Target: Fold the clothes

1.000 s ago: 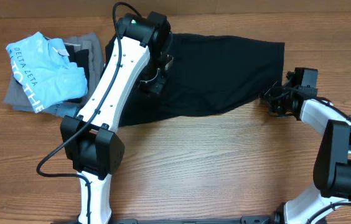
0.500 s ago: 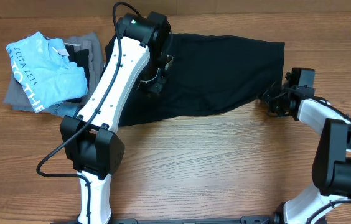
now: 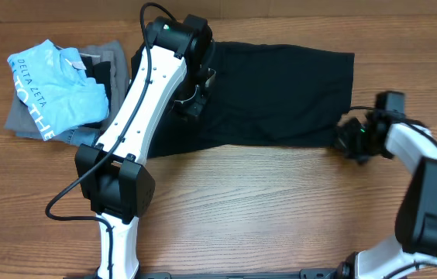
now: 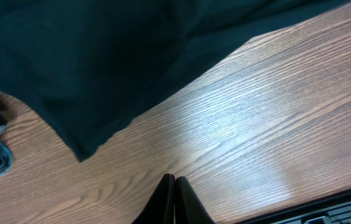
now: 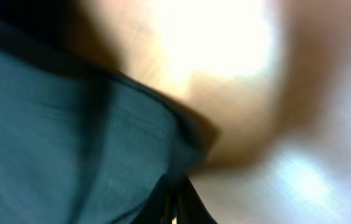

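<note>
A large plain black soft cloth garment (image 3: 280,89) lies spread flat on the brown wood-grain table (image 3: 280,209). It is a wide, roughly rectangular sheet with a straight far edge and a wavier near edge.

At the black garment's near right corner sits the right gripper (image 3: 345,142). Its two fingers are pressed together and the corner of the cloth runs right up to them. In the blurred right wrist view the dark fabric (image 5: 70,137) reaches the tips of the right gripper (image 5: 175,193), so the claw appears clamped on that corner.

Above the black garment's left part hangs the left gripper (image 3: 191,105), at the end of a white arm with black joints (image 3: 137,101) that crosses the garment's left edge. In the left wrist view, the left gripper (image 4: 170,190) has its fingers together with nothing between them, over bare wood just off the garment's near left corner (image 4: 88,93).

Left of the black garment lies a crumpled light blue shirt with white lettering (image 3: 48,89), resting on folded grey garments (image 3: 21,120).
</note>
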